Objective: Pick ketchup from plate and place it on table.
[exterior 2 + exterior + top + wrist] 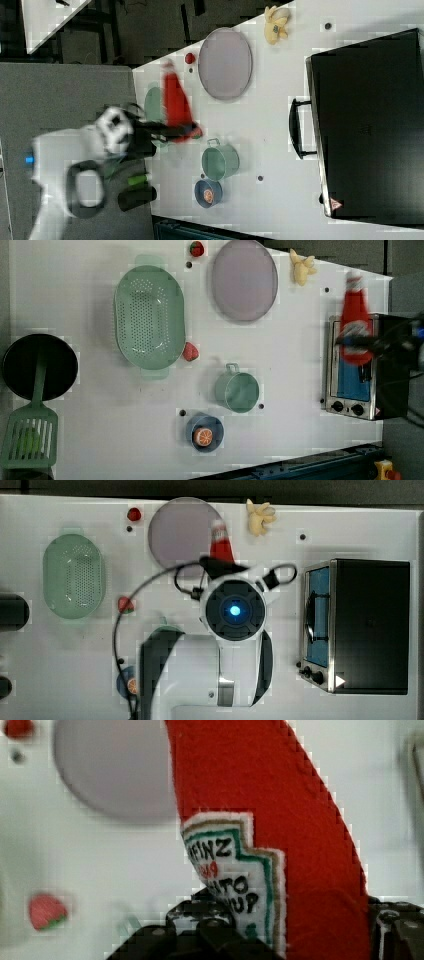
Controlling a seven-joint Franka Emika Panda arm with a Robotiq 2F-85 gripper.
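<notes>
Clearly, the ketchup bottle (260,820) is clamped near its base by the pincer (280,935), whose jaws are spread to the bottle's width. It is held in the air, off the lilac plate (180,530), at the plate's four o'clock in the top view, above the white desk (350,525).

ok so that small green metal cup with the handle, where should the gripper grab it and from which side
Probably by the rim, from straight above. The small green metal cup stands upright and open-mouthed on the white table, so one finger can go inside the wall and one outside. Choose the rim section opposite its loop handle, clear of the blue dish nearby. The gripper is currently holding the red ketchup bottle.
</notes>
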